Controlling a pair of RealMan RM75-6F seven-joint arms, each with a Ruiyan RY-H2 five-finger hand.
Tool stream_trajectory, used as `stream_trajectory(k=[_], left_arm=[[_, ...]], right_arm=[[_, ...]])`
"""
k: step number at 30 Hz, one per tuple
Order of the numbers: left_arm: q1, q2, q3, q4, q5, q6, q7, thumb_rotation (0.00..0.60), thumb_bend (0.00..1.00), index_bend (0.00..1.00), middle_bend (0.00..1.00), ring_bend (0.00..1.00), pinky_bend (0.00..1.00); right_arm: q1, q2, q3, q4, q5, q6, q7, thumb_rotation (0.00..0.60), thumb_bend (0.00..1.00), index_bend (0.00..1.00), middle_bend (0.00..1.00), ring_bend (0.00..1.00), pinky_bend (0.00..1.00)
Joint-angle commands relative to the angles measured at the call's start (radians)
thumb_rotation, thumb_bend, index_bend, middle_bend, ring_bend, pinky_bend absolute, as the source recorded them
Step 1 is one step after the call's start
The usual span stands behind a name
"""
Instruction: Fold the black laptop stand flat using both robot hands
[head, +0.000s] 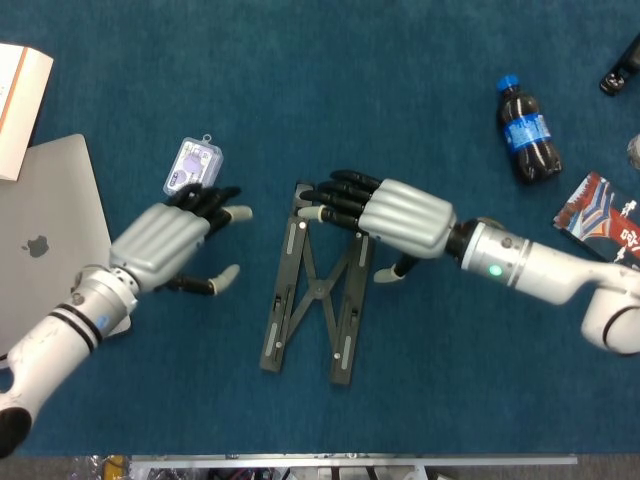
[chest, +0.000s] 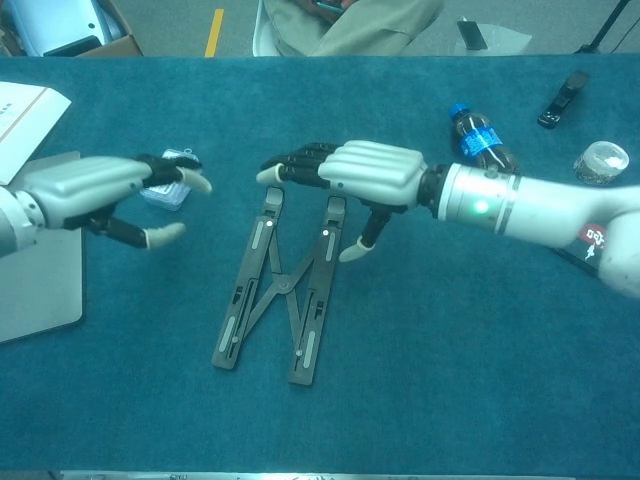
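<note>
- Black metal, the stand (head: 318, 285) lies on the blue cloth (head: 420, 400), its two long bars joined by crossed links, closer together at the far end than the near one.
- Left of the stand and clear of it, the left hand (head: 168, 240) hangs in the air holding nothing, thumb and fingers spread apart.
- Over the stand's far end is the right hand (head: 395, 215), empty as well; its dark fingers (chest: 295, 165) reach leftward past the bar tips, loosely together, and its thumb points down beside the right bar. I cannot tell whether any fingertip touches the stand.
- Further left of the stand, a grey laptop (head: 45, 240) lies shut at the table's edge, with a white box (head: 20, 90) beyond it.
- Just past the left hand's fingertips, far-left of the stand, sits a small clear case (head: 193, 168).
- Well off to the stand's far right lies a dark soda bottle (head: 525, 130) with a blue cap, and nearer the edge a red and black packet (head: 605, 215).
</note>
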Motion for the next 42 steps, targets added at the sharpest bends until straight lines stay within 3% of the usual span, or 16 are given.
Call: stream_trajectory(k=[1, 9, 24, 42], left_arm=[[0.041, 0.021, -0.018, -0.015, 0.026, 0.077, 0.012, 0.261, 0.38, 0.12, 0.00, 0.00, 0.00], [0.088, 0.038, -0.036, -0.022, 0.060, 0.148, -0.015, 0.283, 0.38, 0.12, 0.00, 0.00, 0.00], [0.128, 0.065, -0.054, -0.025, 0.068, 0.165, -0.064, 0.286, 0.37, 0.11, 0.00, 0.00, 0.00], [0.162, 0.076, -0.066, -0.006, 0.089, 0.163, -0.125, 0.275, 0.38, 0.11, 0.00, 0.00, 0.00]], right_arm=[[0.067, 0.068, 0.003, -0.077, 0.007, -0.100, -0.029, 0.600, 0.00, 0.00, 0.00, 0.00, 0.00], [0.145, 0.081, -0.005, -0.106, -0.036, -0.190, -0.080, 0.600, 0.00, 0.00, 0.00, 0.00, 0.00], [0.231, 0.011, -0.030, -0.077, -0.099, -0.272, -0.185, 0.600, 0.00, 0.00, 0.00, 0.00, 0.00], [0.307, -0.061, -0.056, -0.012, -0.111, -0.310, -0.164, 0.600, 0.00, 0.00, 0.00, 0.00, 0.00]])
